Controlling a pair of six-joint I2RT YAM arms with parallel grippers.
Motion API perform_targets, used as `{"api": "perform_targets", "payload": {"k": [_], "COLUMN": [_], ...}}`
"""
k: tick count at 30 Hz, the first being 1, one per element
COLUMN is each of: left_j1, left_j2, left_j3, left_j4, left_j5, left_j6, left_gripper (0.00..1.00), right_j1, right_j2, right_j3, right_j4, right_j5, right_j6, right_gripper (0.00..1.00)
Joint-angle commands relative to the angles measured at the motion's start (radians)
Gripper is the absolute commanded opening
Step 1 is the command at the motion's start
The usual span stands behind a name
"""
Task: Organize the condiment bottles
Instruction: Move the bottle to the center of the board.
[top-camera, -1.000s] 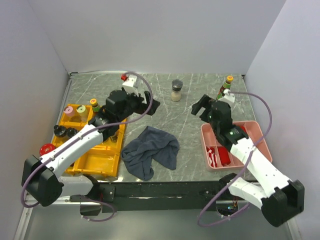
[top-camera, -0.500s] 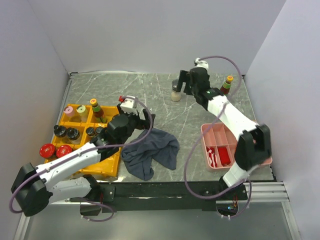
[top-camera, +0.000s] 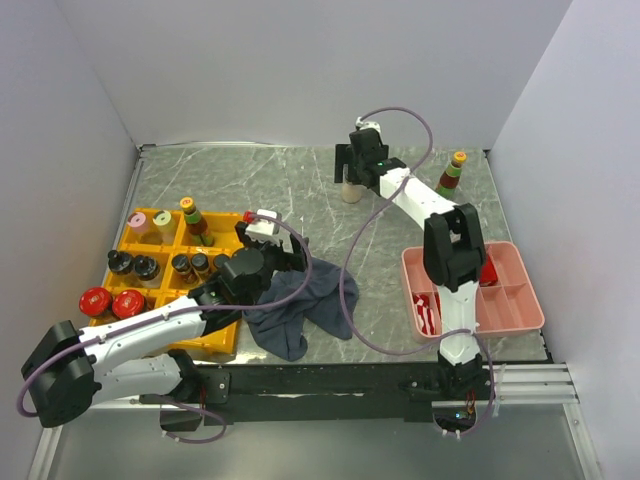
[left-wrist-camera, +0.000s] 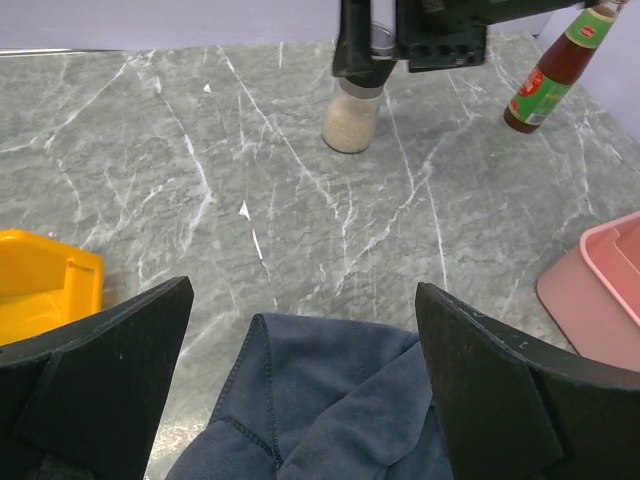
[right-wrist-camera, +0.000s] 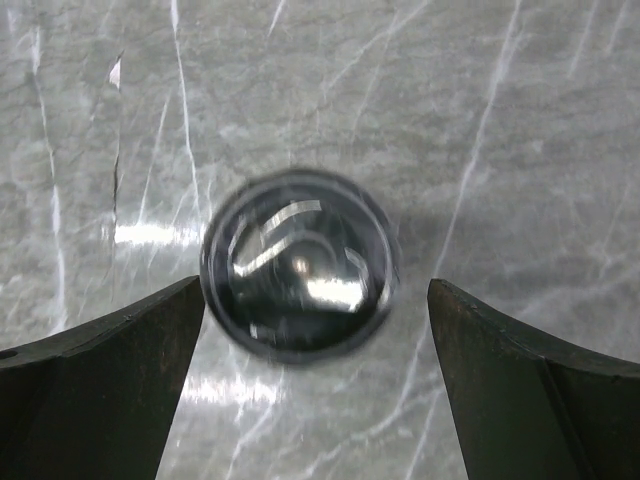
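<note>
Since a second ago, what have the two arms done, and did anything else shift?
The right gripper swung from the pink tray to the far side and hangs open over the grey-capped jar. The left gripper drew back toward the near edge, open and empty, above the cloth. The jar, sauce bottle, cloth and yellow tray stayed put.

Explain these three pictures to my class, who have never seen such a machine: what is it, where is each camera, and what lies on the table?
Two robot arms stand at the near edge of a table. One picture looks down from above; two come from wrist cameras. The left gripper hangs open over a dark cloth. The right gripper is open above a grey-capped jar, not gripping it. Bottles stand in a yellow tray; a pink tray sits on the right. Nothing is held.
</note>
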Motion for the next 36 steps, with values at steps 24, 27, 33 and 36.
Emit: {"api": "perform_targets", "payload": {"k": [24, 27, 33, 36], "left_j1": [-0.026, -0.028, -0.028, -0.029], "left_j2": [-0.001, -0.019, -0.026, -0.019], "left_j3": [-0.014, -0.020, -0.020, -0.022], "left_j4": [0.071, 0.079, 0.068, 0.076], "left_j5": [-0.142, -0.142, -0.147, -0.142], "left_j6": [0.012, 0.011, 0.001, -0.002], "left_gripper": [0.99, 0.99, 1.00, 0.99], "right_j1": [0.063, 0.088, 0.149, 0.186], "right_j2": [-0.349, -0.451, -0.657, -0.734], "right_j3": [-0.408, -0.540, -0.789, -0.859], "right_j4": [0.230, 0.226, 0.229, 0.189], "right_j5": [0.068, 0.090, 0.096, 0.138], "right_j6": [-0.020, 0.024, 0.098, 0.150], "right_gripper": [0.52, 0.51, 0.52, 0.53]}}
